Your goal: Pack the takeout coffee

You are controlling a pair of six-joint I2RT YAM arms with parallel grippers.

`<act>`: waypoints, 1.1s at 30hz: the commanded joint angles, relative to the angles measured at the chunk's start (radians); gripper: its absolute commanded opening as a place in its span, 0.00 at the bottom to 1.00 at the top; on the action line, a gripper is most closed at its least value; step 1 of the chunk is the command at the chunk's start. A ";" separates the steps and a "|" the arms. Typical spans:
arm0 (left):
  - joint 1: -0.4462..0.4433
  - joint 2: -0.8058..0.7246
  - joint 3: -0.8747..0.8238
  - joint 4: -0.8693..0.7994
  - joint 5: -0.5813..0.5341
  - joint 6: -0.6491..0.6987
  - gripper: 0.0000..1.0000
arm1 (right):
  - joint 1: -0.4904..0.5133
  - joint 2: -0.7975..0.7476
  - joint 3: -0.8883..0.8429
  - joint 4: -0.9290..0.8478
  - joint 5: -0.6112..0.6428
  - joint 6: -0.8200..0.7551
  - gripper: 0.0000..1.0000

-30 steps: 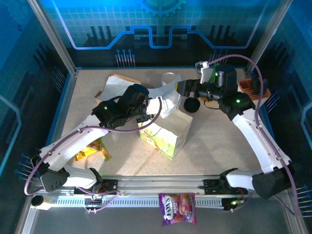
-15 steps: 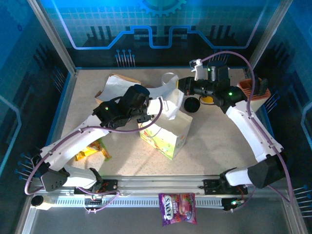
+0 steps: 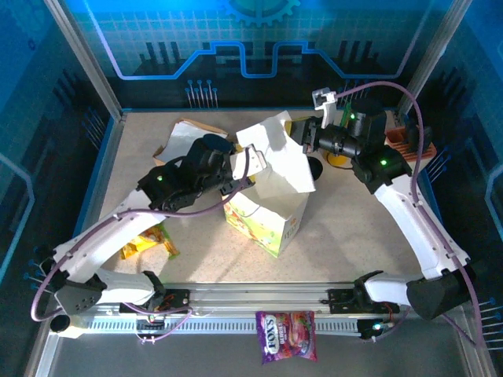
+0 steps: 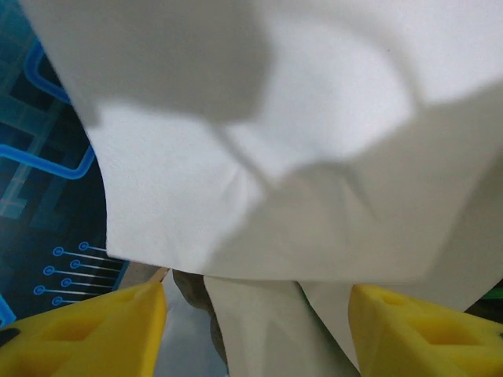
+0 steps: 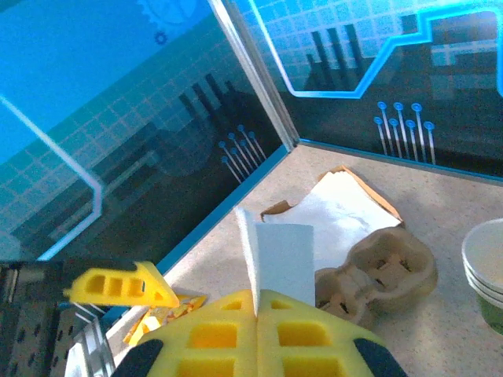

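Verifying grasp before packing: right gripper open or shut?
Shut: right gripper pinches an edge of the white flower-printed paper bag between touching yellow fingers.

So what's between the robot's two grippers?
The white paper bag, its top raised between left gripper and right gripper, in the top view.

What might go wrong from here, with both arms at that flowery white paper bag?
The right gripper is shut on just a thin edge of the white flower-printed paper bag; the paper might slip out or tear. The left gripper stands open with the bag's paper in front of it, so probably one pinch alone holds the flap up, and it may sag shut.
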 commanded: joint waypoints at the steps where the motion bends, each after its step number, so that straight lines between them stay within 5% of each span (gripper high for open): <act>1: 0.013 -0.063 0.021 0.031 0.028 -0.079 0.66 | 0.023 -0.021 -0.012 0.070 -0.072 -0.040 0.00; 12: 0.125 -0.170 -0.003 0.116 0.035 -0.253 0.72 | 0.100 -0.033 0.004 0.046 -0.196 -0.067 0.00; 24: 0.220 -0.204 0.008 0.123 0.000 -0.397 0.74 | 0.101 -0.066 0.131 -0.304 -0.205 -0.235 0.00; 33: 0.254 -0.182 0.025 0.099 -0.005 -0.436 0.74 | 0.119 0.075 0.325 -0.559 -0.173 -0.340 0.00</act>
